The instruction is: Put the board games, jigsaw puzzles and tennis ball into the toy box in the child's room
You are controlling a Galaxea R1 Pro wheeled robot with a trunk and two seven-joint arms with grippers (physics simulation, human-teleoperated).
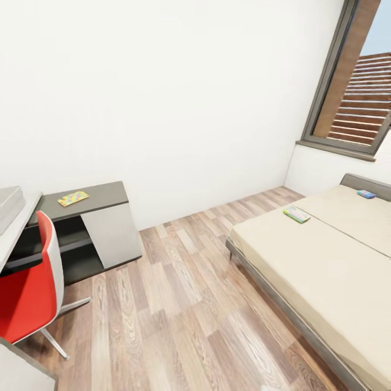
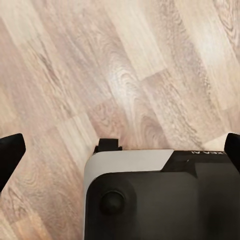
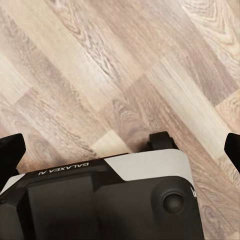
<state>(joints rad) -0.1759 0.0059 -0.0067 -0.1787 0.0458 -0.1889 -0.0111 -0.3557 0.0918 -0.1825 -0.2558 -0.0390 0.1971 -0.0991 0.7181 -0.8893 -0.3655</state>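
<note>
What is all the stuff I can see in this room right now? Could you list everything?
Bed: one, beige mattress, grey frame, at the right.
Board games: two on the bed; a green-edged one near the mattress edge, a small blue one by the headboard.
Jigsaw puzzle: one, multicoloured, on the table's dark-grey lower section.
Table: one, grey and white, at the left wall.
Toy box: one, light grey, partly visible at the left edge on the table.
Chair: one, red with white back, at the table.
Window: one, grey frame, upper right.
Floor: wood planks.
Left gripper: black fingers spread, over floor.
Right gripper: the same, over floor.
</note>
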